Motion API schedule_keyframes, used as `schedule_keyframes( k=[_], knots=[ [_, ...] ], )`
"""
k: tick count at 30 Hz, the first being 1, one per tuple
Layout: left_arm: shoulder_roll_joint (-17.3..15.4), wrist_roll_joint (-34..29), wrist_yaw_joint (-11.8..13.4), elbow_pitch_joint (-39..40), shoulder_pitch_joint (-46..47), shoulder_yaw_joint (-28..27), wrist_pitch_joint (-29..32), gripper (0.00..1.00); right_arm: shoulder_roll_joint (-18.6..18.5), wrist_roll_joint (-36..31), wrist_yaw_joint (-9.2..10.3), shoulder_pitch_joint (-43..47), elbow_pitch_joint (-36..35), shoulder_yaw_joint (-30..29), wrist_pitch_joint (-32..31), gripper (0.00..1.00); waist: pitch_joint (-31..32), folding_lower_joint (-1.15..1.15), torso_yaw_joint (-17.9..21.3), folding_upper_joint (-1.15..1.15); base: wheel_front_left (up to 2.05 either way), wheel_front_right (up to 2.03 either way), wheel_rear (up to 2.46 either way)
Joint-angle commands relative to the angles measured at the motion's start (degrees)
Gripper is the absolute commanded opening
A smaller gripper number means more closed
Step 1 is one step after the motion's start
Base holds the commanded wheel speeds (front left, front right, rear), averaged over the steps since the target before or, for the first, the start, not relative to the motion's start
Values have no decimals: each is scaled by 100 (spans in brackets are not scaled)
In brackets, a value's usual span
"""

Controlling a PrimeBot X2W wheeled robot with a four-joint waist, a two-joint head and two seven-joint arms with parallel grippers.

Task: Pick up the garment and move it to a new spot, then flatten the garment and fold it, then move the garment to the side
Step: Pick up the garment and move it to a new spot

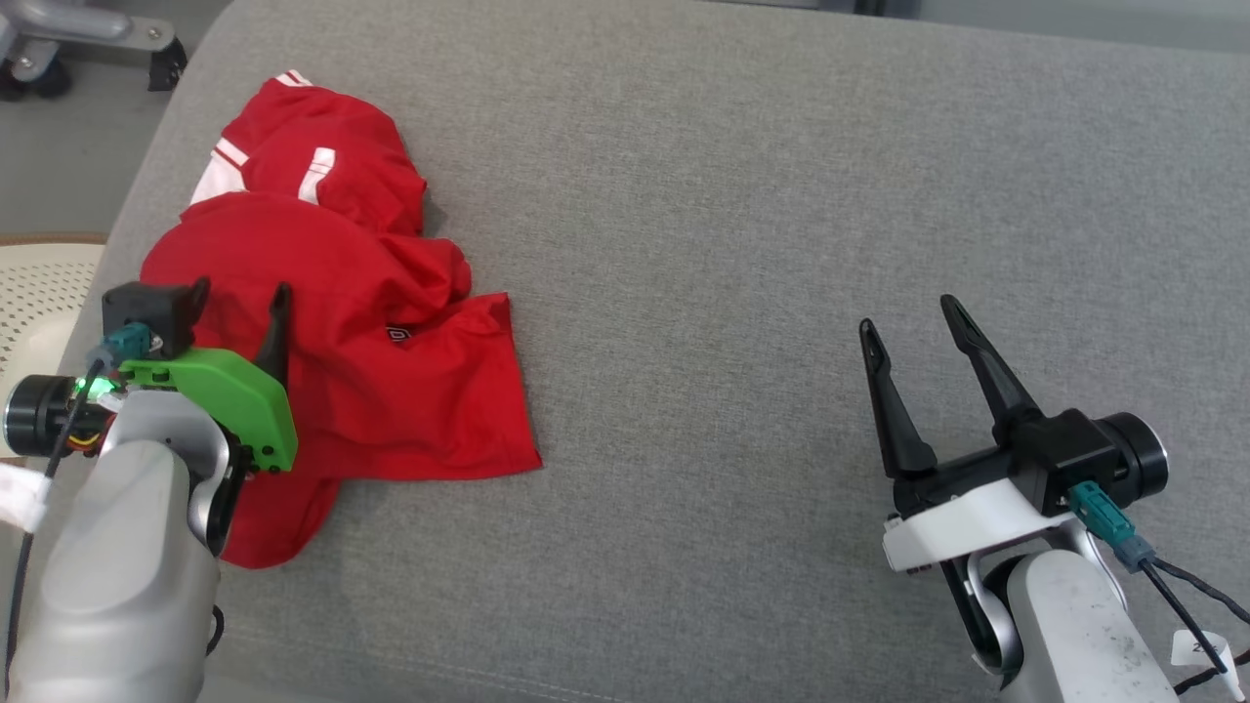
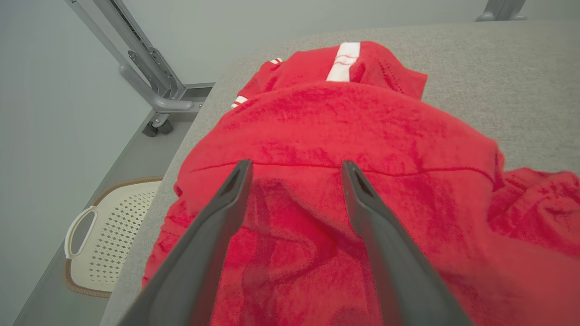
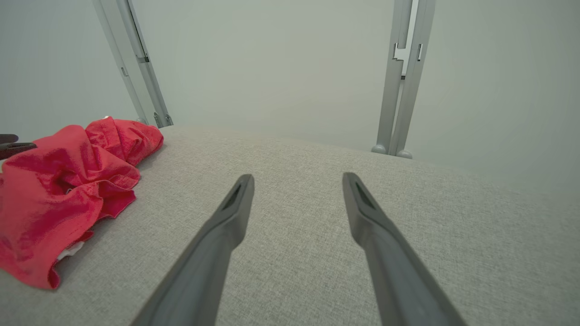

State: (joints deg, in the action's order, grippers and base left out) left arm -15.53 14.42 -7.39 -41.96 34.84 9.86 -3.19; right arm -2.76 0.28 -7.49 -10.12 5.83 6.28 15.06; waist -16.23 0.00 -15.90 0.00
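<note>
A red garment (image 1: 332,293) with white stripes lies crumpled on the left part of the grey padded table (image 1: 781,195). My left gripper (image 1: 242,293) hovers open just over the garment's near left part, and its two dark fingers (image 2: 226,213) frame a fold of red cloth (image 2: 317,136) with nothing between them. Far to the right, my right gripper (image 1: 908,317) stands open above bare grey fabric. From the right wrist view the garment (image 3: 63,190) bunches at the left, well away from that gripper (image 3: 297,181).
A cream perforated basket (image 2: 99,244) sits on the floor beside the table's left edge (image 1: 107,225). Grey metal frame legs on castors (image 1: 59,39) stand past the far left corner. Two upright metal posts (image 3: 403,77) rise beyond the table's far edge.
</note>
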Motion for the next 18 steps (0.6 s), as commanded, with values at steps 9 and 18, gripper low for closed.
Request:
schedule_keyframes(
  k=[9, 18],
  knots=[
    [-440, 537, -10, -1002, 712, 588, 634, 100, -21, 62, -1, -169, -58, -133, 18, 100, -411, 0, 422, 0, 0, 0, 0],
    [-563, 842, -10, -1418, 835, 917, 399, 0, -22, 83, -1, -109, 28, -111, 18, 100, -295, 0, 439, 0, 0, 0, 0]
  ],
)
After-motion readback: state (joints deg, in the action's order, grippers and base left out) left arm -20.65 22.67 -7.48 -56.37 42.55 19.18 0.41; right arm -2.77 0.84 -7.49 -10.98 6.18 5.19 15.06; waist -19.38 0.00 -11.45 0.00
